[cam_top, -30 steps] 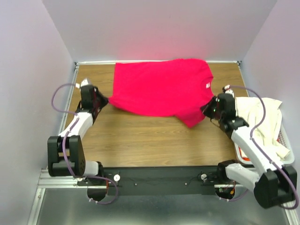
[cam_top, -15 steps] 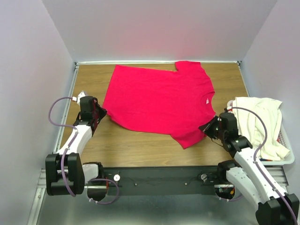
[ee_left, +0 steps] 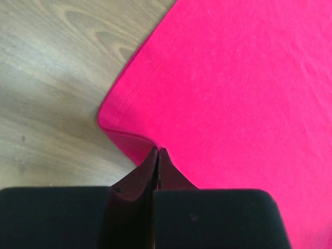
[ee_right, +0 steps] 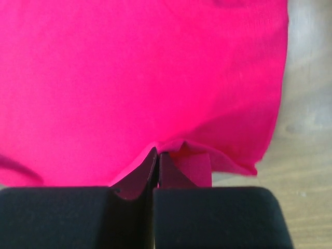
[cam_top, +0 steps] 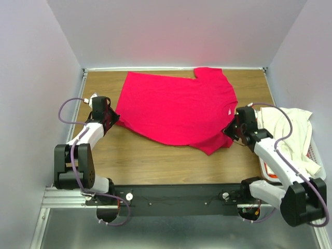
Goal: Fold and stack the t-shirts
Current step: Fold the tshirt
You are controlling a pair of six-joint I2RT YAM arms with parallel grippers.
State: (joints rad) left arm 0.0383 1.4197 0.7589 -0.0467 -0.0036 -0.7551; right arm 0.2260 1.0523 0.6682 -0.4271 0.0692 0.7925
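Tightly, L pincer (ee_left: 157, 151), R pincer (ee_right: 157, 152): tee (cam_top: 176, 106)

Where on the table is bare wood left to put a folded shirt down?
The widest bare patch is the near strip of table between the red shirt and the near edge. Smaller patches lie in both far corners. The right side is crowded: the cream shirt hangs over the basket.

The wooden table (cam_top: 155, 155) bears the red t-shirt (cam_top: 176, 106) spread out, a white basket (cam_top: 317, 158) at its right edge.
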